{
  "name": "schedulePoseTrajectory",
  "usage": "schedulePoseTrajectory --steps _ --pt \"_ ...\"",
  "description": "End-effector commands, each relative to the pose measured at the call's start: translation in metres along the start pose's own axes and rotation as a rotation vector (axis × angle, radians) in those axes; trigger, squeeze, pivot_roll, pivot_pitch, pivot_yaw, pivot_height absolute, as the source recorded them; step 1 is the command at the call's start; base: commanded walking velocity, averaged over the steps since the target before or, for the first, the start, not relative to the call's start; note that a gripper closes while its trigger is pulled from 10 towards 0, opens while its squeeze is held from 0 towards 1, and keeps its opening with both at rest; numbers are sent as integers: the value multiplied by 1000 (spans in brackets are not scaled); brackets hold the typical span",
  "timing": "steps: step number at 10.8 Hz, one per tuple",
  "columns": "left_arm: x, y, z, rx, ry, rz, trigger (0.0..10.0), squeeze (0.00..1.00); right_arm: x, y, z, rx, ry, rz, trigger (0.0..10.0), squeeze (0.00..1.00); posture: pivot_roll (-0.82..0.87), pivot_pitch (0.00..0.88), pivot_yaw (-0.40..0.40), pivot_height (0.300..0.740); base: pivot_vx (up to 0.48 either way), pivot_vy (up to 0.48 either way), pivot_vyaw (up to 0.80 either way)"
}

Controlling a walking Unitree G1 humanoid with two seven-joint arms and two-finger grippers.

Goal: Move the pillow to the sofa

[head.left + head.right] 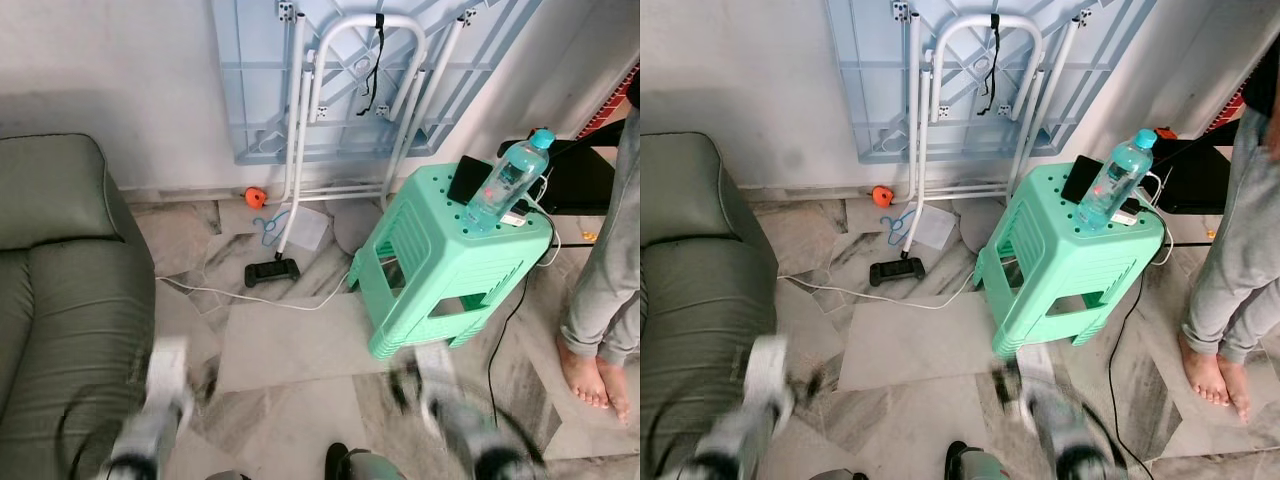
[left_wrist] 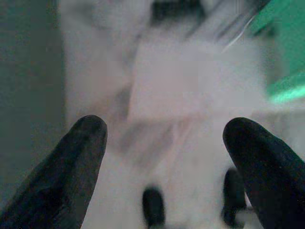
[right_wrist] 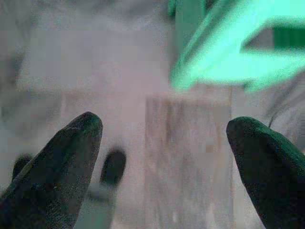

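Two grippers low in my head views, both motion-blurred. Far left of frame: grey-green sofa (image 1: 60, 300), armrest at upper left, seat cushion running down to the lower left corner. I can't make out a pillow in any view, so I can't give where it lies, which way it points or its long axis. Left gripper (image 2: 164, 167) sits at lower left of the eye view, over the sofa's front edge and the marble floor (image 1: 290, 370); wrist view shows its two black fingers (image 2: 71, 167) spread wide, nothing between them. Moving right, upper centre: a folded light-blue table (image 1: 360, 70) with white legs leans against the wall. Below it on the floor an orange object (image 1: 256, 197), a black game controller (image 1: 272, 271) and a white cable (image 1: 250, 296). Right of centre: mint-green plastic stool (image 1: 440, 260), with a water bottle (image 1: 510, 180) upright on top beside a black phone (image 1: 468, 180). Right gripper (image 3: 164, 167) at lower right, just in front of the stool, fingers apart and empty. Far right edge: a person (image 1: 610, 270) in grey trousers, barefoot.
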State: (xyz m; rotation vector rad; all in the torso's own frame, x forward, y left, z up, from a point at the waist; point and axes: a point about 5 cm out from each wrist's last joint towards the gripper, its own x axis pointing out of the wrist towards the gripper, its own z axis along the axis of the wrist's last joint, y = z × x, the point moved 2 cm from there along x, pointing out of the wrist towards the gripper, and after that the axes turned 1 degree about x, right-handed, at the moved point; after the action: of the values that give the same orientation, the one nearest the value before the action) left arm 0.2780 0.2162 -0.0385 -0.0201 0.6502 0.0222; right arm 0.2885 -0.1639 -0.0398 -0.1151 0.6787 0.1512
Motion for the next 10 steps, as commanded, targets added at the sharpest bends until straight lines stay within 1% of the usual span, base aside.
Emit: schedulePoseTrajectory --steps 1,2,3,4,5,6,7,8,9,10 --pt "-2 -2 -10 -3 21 -21 10000 0 -2 -7 -4 10 -3 -12 10000 0 38 180 -73 740 0 0 0" --pt "-1 -6 1 -4 -39 -55 10000 0 -2 -10 4 15 -62 -30 10000 0 31 182 -76 740 0 0 0" --pt "-3 -19 14 19 -130 -146 10000 0 -5 -20 16 -71 -149 -105 10000 0 29 185 -76 740 0 0 0" --pt "-10 -24 25 22 -222 -200 10000 0 -8 -27 21 -57 -178 -52 10000 0 16 191 -77 740 0 0 0" --pt "-26 -26 43 26 -340 -228 10000 0 -14 -40 36 -90 -279 -92 10000 0 16 192 -79 740 0 0 0" --pt "-47 -27 66 56 -478 -228 10000 0 -23 -45 52 -93 -376 -105 10000 0 19 201 -79 740 0 0 0" --pt "-69 -29 87 12 -568 -225 10000 0 -39 -42 67 -46 -463 -79 10000 0 14 203 -81 740 0 0 0" --pt "-89 -31 100 29 -626 -236 10000 0 -61 -31 78 -67 -531 -44 10000 0 10 206 -87 740 0 0 0" --pt "-103 -25 99 1 -642 -174 10000 0 -81 -24 83 -44 -571 -9 10000 0 9 207 -92 740 0 0 0" --pt "-115 -24 92 37 -631 -161 10000 0 -94 -21 86 -49 -575 -11 10000 0 7 210 -94 740 0 0 0"
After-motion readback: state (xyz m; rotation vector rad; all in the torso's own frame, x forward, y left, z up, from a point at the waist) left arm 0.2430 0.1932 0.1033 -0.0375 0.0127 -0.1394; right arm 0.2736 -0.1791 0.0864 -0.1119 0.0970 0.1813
